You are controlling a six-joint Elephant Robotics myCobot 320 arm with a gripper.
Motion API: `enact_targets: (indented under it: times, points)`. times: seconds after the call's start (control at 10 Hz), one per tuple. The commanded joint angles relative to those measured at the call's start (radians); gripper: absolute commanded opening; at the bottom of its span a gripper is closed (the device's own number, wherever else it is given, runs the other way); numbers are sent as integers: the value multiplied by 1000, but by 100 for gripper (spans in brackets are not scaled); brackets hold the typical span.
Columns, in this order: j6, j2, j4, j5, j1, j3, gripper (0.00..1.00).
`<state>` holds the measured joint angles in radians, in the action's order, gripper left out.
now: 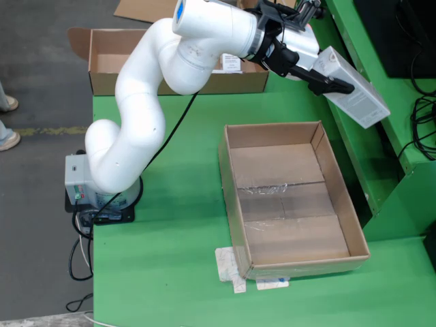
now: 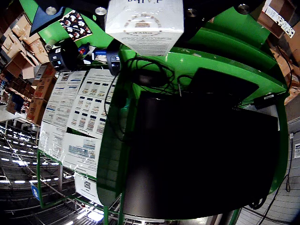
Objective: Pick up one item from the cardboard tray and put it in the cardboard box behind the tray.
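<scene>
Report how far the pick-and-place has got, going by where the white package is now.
Done: the pick. The cardboard tray shows only its bare taped floor, and the claw holds the white package in the air, right of the tray in the fixed view. In hand: the carry; the wrist view shows the package's end face still gripped. Left: bringing it over the cardboard box behind the tray and releasing it.

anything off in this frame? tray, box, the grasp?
Two things. The cardboard tray is bare inside, showing only tape. The tool holds a white carton tilted, out past the tray's far right corner over the green frame, not over the cardboard box. Loose paper labels lie at the tray's near corner.
</scene>
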<state>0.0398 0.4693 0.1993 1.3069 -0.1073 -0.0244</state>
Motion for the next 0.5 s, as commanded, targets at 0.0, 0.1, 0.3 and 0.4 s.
enact_targets:
  times: [0.0,0.1,0.3,0.4]
  points:
    - [-2,-48,-5,20,5,24,0]
    - [-3,-58,-26,31,-3,24,0]
    - [-4,-68,-55,50,-10,24,0]
    - [-2,-76,-70,57,-24,24,0]
